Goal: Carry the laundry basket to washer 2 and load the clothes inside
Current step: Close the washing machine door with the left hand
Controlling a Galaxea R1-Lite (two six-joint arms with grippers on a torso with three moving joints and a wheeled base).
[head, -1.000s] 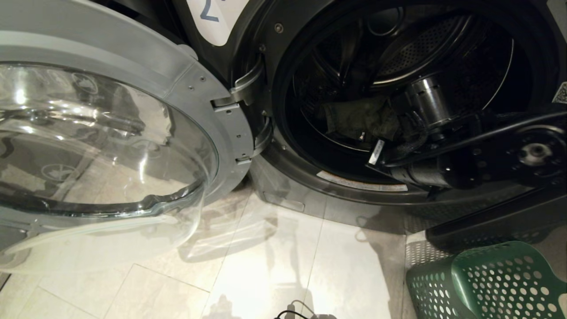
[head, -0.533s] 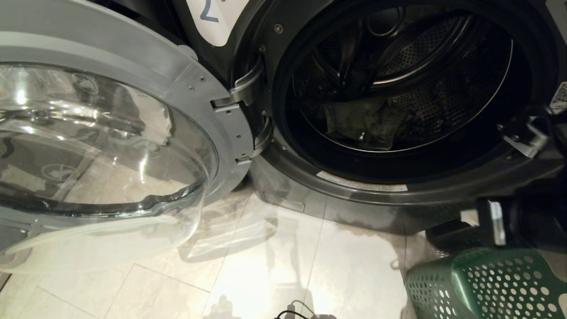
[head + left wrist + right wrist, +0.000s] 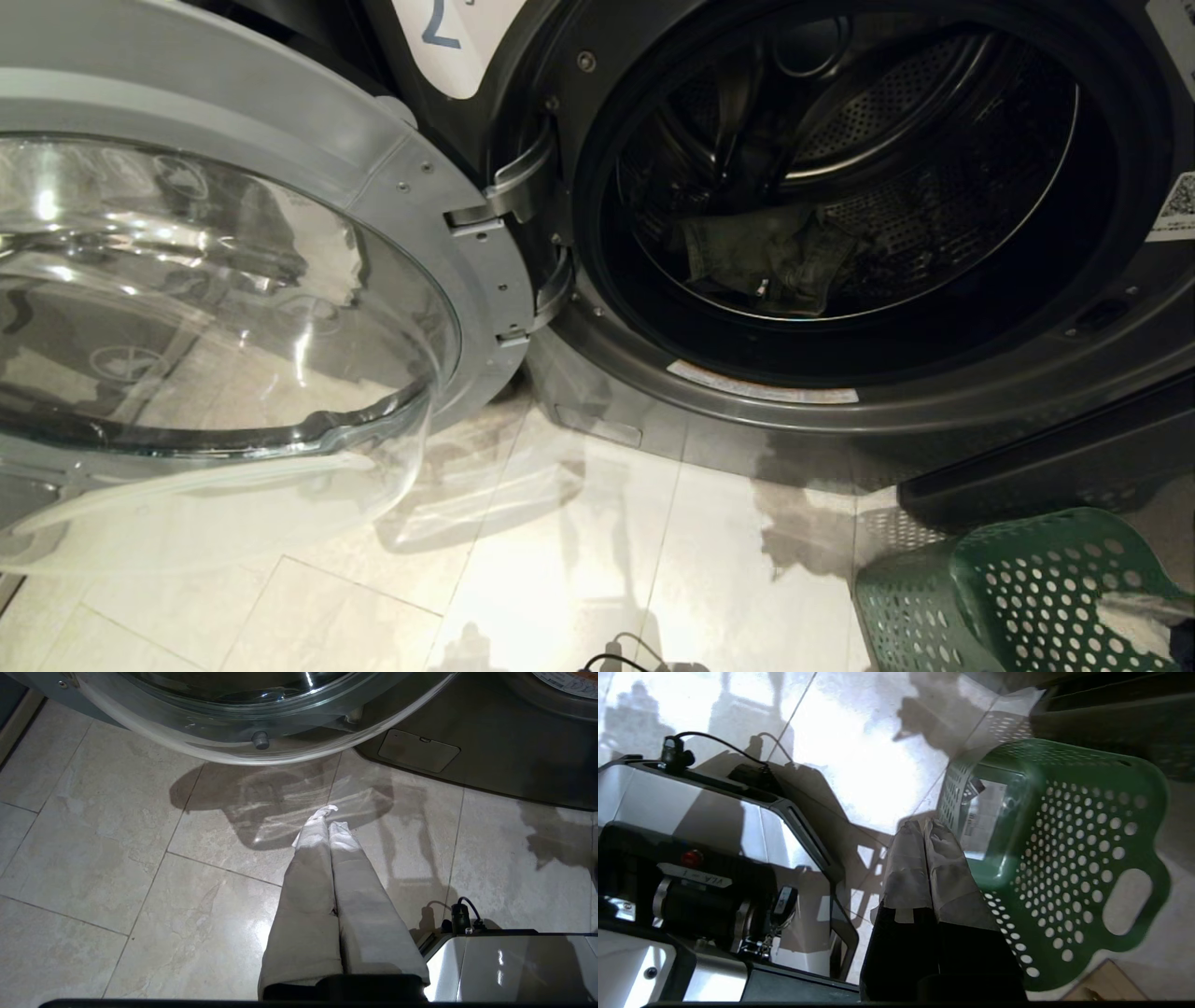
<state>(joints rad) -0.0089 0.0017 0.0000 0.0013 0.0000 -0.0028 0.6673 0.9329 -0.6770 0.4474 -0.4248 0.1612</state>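
Note:
Washer 2 point(image 3: 868, 401) stands open, its numbered label point(image 3: 439, 23) above the hinge. Olive-green clothes point(image 3: 766, 257) lie at the bottom of the drum. The green perforated laundry basket point(image 3: 1018, 597) sits on the floor at the lower right, below the washer's front. No clothes show inside the basket point(image 3: 1069, 858). My right gripper point(image 3: 924, 823) is shut and holds nothing, hovering by the basket's rim. Its pale taped fingers point(image 3: 1134, 616) just show over the basket in the head view. My left gripper point(image 3: 329, 819) is shut and empty, low over the floor tiles.
The glass washer door point(image 3: 233, 280) is swung wide to the left and overhangs the floor. My silver base point(image 3: 691, 807), with a cable on it, is close beside the basket. Light tiles point(image 3: 607, 560) lie between the door and the basket.
My right arm has pulled out of the drum and moved across to the basket at the lower right. The clothes stayed in the drum. The left arm has not moved.

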